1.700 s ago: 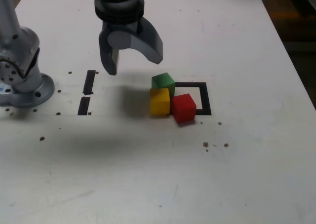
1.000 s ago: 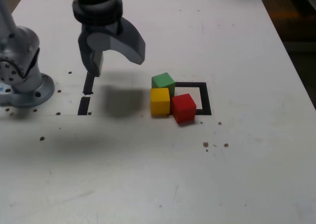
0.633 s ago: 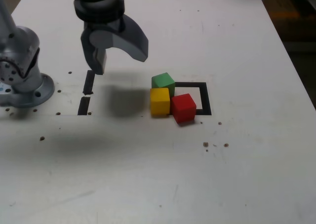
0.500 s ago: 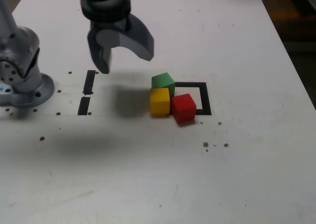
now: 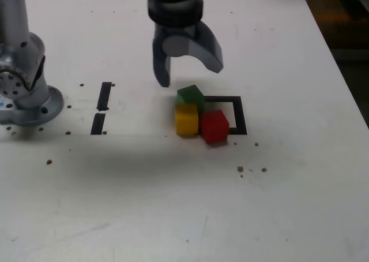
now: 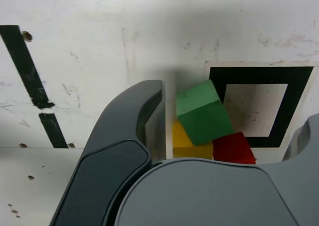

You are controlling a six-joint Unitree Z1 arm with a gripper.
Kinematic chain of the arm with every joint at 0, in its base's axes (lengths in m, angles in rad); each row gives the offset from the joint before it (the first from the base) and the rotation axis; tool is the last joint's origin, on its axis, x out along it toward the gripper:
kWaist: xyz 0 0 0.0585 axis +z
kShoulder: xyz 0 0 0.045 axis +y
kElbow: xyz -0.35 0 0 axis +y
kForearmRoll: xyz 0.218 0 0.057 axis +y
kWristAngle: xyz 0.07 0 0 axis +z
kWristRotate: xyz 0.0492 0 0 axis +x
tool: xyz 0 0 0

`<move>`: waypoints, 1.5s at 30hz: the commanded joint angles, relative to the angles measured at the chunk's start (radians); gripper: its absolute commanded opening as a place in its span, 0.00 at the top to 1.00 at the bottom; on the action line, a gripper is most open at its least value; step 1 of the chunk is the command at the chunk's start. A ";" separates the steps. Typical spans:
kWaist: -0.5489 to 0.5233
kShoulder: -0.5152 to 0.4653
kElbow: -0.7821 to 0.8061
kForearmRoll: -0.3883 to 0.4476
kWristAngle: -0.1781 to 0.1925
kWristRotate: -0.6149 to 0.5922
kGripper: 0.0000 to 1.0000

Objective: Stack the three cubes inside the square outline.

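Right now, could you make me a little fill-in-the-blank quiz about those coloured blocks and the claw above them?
1. The gripper hangs above the blocks with its jaws ____.
2. The yellow block touches the red block and the ____ block.
3. The blocks sit over one edge of the black ____ outline.
4. No block lies on ____ of another.

Missing words: open; green; square; top

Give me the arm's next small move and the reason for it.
Probably lower the open pincer straight down around the green cube: it hangs empty just above that cube, and all three cubes sit unstacked at the square outline's edge.
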 commanded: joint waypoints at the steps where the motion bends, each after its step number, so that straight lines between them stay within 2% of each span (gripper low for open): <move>1: 0.005 0.018 -0.008 0.002 -0.006 0.002 0.05; 18: 0.061 0.136 -0.023 -0.005 -0.062 0.026 0.06; 27: 0.062 0.184 -0.056 -0.003 -0.105 0.054 0.13; 32: 0.062 0.187 -0.055 -0.005 -0.117 0.061 0.27; 41: 0.062 0.185 -0.046 -0.015 -0.120 0.062 0.67; 45: 0.062 0.177 -0.043 -0.013 -0.119 0.062 0.79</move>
